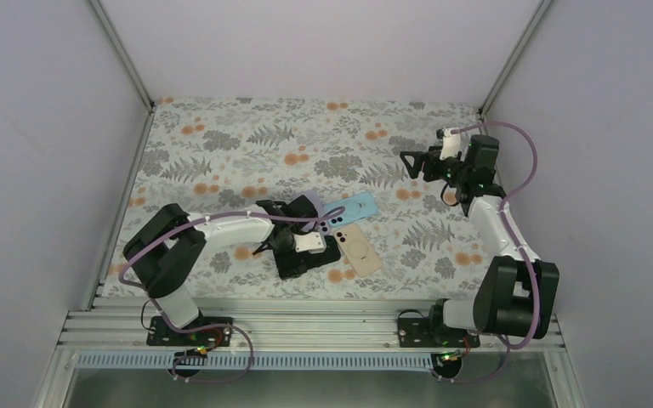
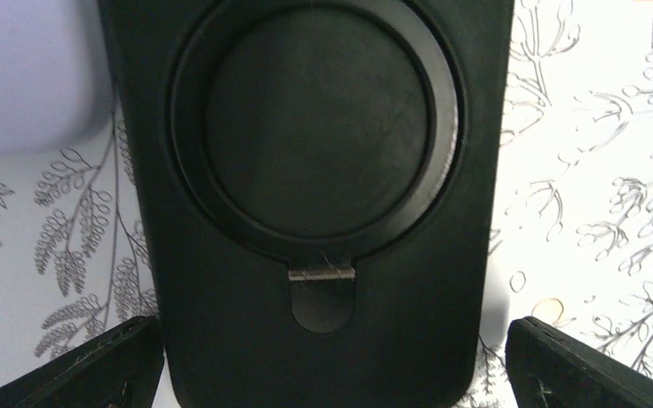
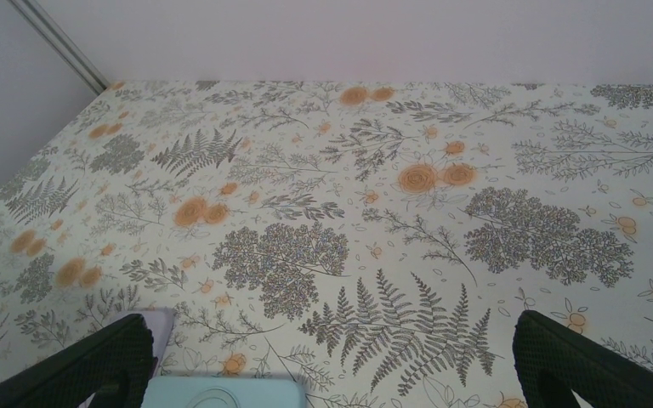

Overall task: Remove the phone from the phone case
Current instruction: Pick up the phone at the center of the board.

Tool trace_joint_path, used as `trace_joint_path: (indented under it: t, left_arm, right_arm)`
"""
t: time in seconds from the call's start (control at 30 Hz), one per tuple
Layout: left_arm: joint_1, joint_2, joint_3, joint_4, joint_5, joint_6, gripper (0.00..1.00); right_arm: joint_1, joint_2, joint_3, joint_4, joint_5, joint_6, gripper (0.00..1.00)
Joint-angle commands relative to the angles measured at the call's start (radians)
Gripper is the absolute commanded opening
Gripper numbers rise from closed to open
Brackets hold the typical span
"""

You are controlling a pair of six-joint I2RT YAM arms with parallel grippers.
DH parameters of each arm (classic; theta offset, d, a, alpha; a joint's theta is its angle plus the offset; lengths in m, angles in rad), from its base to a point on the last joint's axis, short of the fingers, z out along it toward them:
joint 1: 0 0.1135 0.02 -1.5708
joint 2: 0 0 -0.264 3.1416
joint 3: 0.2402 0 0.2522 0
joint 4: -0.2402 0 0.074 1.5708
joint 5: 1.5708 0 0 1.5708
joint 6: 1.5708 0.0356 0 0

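With the left gripper point(image 2: 327, 364) spread wide over the black ring-stand phone case point(image 2: 315, 170) lying back-up near the middle of the table's point(image 1: 221, 144) near edge, I judge the case pliable and the phone rigid and slippery, so I grip its long sides.

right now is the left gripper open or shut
Open: the left gripper has its fingers wide apart, one each side of the black case.
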Motion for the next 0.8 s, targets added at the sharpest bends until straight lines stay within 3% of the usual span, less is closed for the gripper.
trace_joint_path:
  t: [0.0,0.37,0.53,0.77]
  left_arm:
    - [-0.008,0.036,0.036,0.023,-0.018,-0.031,1.0]
    - [-0.044,0.109,0.083,0.049,-0.056,-0.052,0.99]
    - [-0.064,0.135,0.102,0.045,-0.067,-0.052,0.9]
    - [-0.084,0.098,0.062,-0.008,-0.051,-0.023,0.71]
  right_arm:
    - [0.011,-0.028,-0.013,0.029,0.007,-0.016,0.99]
    - [0.011,-0.031,-0.02,0.035,0.019,-0.022,0.99]
    - [0.011,-0.034,-0.024,0.038,0.02,-0.024,0.99]
    - [0.011,-0.033,-0.025,0.04,0.017,-0.024,0.99]
